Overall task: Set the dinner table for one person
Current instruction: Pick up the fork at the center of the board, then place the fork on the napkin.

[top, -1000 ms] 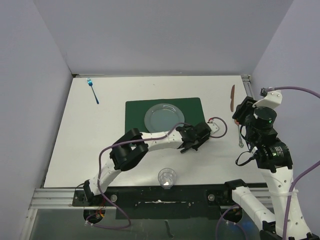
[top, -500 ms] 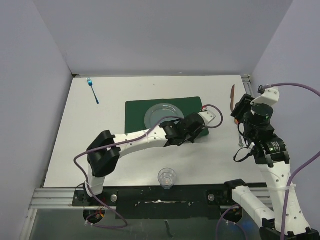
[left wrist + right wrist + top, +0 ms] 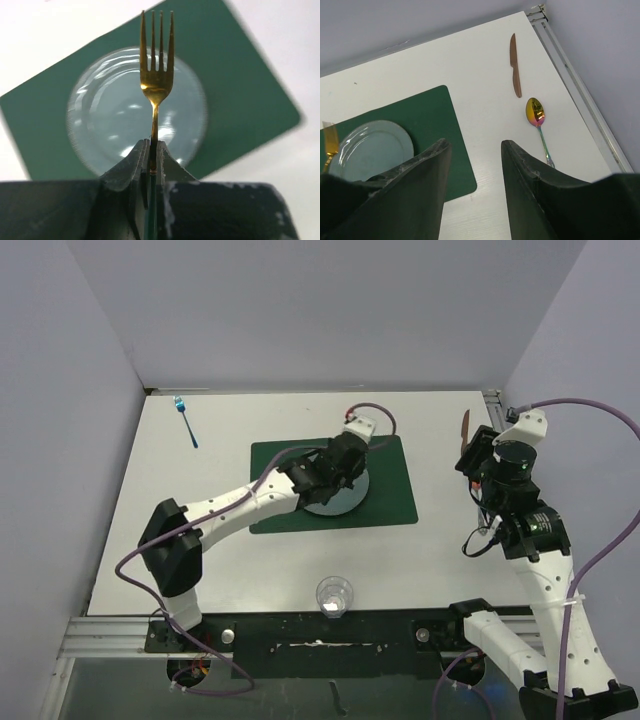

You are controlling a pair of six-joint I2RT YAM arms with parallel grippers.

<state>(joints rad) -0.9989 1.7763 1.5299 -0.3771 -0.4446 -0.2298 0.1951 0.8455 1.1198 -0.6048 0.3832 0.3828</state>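
My left gripper (image 3: 310, 472) (image 3: 152, 145) is shut on the green handle of a gold fork (image 3: 156, 75). It holds the fork in the air over the clear glass plate (image 3: 110, 120) (image 3: 342, 502), tines pointing ahead. The plate lies on the dark green placemat (image 3: 392, 495) (image 3: 245, 75) on the white dinner table (image 3: 200, 500). The fork's tines also show at the left edge of the right wrist view (image 3: 328, 136). My right gripper (image 3: 473, 455) (image 3: 475, 145) is open and empty, above the table right of the placemat (image 3: 437, 107). A brown knife (image 3: 464, 435) (image 3: 514, 65) and an iridescent spoon (image 3: 538, 120) lie beyond it.
A blue utensil (image 3: 186, 420) lies at the far left of the table. A clear glass cup (image 3: 334, 595) stands at the near edge. An aluminium rail (image 3: 570, 75) runs along the right edge. Grey walls close in the far side and both flanks.
My left arm has swung from the placemat's near right corner to over the plate, carrying the fork. My right gripper has shifted slightly farther away.
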